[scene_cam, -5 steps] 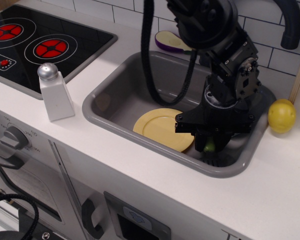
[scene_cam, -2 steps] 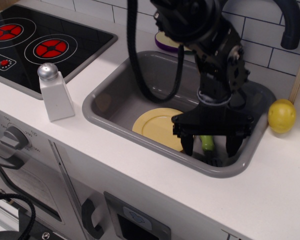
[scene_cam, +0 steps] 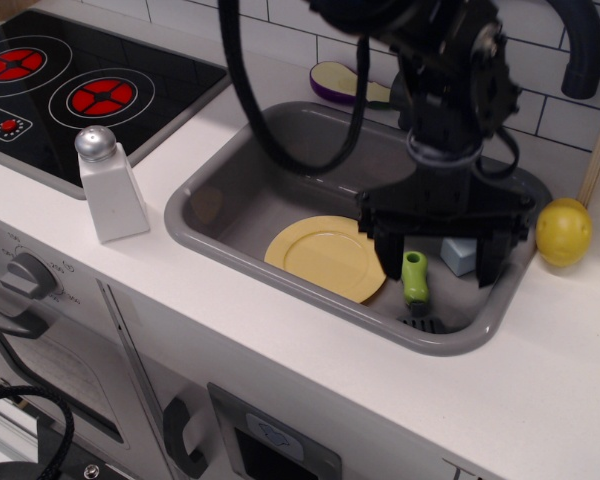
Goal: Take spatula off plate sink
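White counter and pale tiled wall frame the single view on record; a black hob sits at far left, a white shaker stands between hob and basin, a yellow ball rests on the counter just beside the basin's right rim, and a purple-and-cream toy lies behind the basin.

Observation view, sink: the plate lies flat on the basin floor, bare of any utensil; the spatula lies on the floor just beside the plate's right edge, green handle toward the back wall, dark slotted head toward the front wall; whether handle and plate rim touch cannot be told; a small pale blue block sits near the right wall.

Gripper: fingers spread wide, one on each side of the handle, holding nothing; a second ago the same fingers were shut around the green handle low in the basin; since then they have parted and the arm has risen, leaving the spatula down.

Judgement: the spatula is off the plate and inside the sink, so the task appears essentially complete; only withdrawal clear of the basin seems to remain.
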Robot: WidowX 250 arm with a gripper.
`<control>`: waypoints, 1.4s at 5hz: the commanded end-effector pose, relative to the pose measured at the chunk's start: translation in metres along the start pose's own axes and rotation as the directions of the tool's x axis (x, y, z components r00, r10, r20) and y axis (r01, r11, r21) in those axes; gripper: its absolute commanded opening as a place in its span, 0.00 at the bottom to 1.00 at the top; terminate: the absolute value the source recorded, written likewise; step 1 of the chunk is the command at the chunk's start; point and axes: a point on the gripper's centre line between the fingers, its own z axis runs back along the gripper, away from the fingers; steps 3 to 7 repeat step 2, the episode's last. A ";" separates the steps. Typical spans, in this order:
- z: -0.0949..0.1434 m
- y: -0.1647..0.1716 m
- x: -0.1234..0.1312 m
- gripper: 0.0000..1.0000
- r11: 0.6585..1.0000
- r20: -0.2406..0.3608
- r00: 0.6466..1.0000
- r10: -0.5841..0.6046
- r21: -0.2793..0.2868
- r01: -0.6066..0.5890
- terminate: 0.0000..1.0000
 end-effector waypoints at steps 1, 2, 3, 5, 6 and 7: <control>0.042 -0.012 0.026 1.00 0.997 0.078 0.994 -0.077 0.018 0.076 0.00; 0.042 -0.012 0.026 1.00 0.997 0.078 0.994 -0.077 0.018 0.076 1.00; 0.042 -0.012 0.026 1.00 0.997 0.078 0.994 -0.077 0.018 0.076 1.00; 0.042 -0.012 0.026 1.00 0.997 0.078 0.994 -0.077 0.018 0.076 1.00; 0.042 -0.012 0.026 1.00 0.997 0.078 0.994 -0.077 0.018 0.076 1.00; 0.042 -0.012 0.026 1.00 0.997 0.078 0.994 -0.077 0.018 0.076 1.00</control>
